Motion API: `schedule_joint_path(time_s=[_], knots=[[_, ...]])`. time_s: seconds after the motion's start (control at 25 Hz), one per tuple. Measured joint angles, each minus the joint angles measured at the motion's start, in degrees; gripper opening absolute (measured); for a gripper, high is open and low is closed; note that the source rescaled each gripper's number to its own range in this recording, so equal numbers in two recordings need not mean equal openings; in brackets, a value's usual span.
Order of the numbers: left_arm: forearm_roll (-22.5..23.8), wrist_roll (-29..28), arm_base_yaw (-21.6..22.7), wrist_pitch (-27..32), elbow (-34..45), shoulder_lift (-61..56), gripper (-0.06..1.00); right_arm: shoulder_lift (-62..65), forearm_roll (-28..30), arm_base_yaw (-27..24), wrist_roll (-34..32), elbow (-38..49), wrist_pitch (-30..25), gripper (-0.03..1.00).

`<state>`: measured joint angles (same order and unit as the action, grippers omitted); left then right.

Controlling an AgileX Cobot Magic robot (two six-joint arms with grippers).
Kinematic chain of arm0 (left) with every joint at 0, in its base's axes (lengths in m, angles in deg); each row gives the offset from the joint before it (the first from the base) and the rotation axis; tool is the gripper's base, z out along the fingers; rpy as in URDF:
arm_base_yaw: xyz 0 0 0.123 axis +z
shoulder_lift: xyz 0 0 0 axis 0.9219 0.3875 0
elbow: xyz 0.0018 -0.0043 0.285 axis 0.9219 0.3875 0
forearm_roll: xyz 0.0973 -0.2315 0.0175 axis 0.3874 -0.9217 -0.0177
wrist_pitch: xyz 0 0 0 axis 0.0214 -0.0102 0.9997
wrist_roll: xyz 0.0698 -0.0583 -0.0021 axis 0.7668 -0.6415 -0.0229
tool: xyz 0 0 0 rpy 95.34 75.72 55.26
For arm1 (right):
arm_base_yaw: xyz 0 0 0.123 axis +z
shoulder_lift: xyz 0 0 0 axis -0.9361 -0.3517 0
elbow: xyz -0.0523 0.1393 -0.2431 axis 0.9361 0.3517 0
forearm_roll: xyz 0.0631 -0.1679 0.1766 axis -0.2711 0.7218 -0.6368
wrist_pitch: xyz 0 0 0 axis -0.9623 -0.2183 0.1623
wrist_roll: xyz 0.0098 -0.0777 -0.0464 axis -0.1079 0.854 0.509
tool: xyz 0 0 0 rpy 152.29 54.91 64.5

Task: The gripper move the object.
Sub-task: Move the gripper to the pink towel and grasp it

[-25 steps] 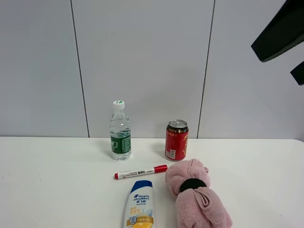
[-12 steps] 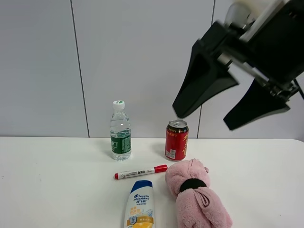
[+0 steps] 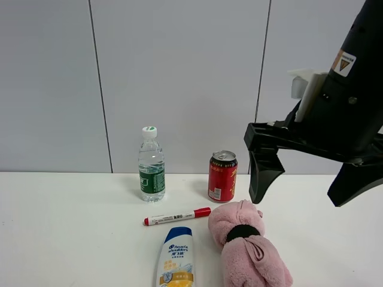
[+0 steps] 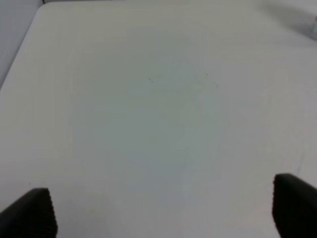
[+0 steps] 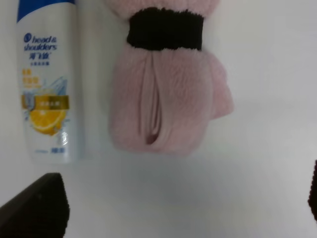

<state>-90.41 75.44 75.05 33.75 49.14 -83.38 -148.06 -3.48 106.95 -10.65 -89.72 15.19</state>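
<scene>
The object, a fluffy pink towel bundle [image 3: 251, 254] with a black band [image 3: 241, 232] round its middle, lies on the white table at the front, right of centre. It also shows in the right wrist view [image 5: 166, 99], lengthwise beside the shampoo bottle. My right gripper [image 3: 296, 202] is open and empty. It hangs above and slightly in front of the bundle's middle, fingers spread wide and not touching it; its fingertips [image 5: 34, 208] show in the right wrist view. My left gripper [image 4: 163, 213] is open and empty over bare table; it is out of the exterior high view.
A white-and-blue shampoo bottle [image 3: 175, 257] lies just left of the bundle. A red marker [image 3: 177, 216] lies behind it. A water bottle [image 3: 151, 164] and a red can [image 3: 222, 176] stand near the wall; the can is close behind the bundle.
My right arm has swung down from the top right corner further into view, and its open gripper now hangs low just above the pink bundle. The objects have not moved.
</scene>
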Motion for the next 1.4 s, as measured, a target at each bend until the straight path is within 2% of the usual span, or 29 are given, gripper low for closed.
schedule_joint_path(time_s=[0.4,0.68,0.96,1.4], knots=[[0.00,0.00,0.00,0.00,0.00,0.00,1.00,-11.80,9.41,0.00,-4.82,0.00,5.43,1.00],[0.00,0.00,0.00,0.00,0.00,0.00,1.00,-17.27,10.25,0.00,-7.38,0.00,13.38,1.00],[0.00,0.00,0.00,0.00,0.00,0.00,1.00,-20.11,12.06,-0.29,-9.35,0.00,15.87,1.00],[0.00,0.00,0.00,0.00,0.00,0.00,1.00,-26.63,14.61,-1.06,-11.13,-0.02,24.42,1.00]])
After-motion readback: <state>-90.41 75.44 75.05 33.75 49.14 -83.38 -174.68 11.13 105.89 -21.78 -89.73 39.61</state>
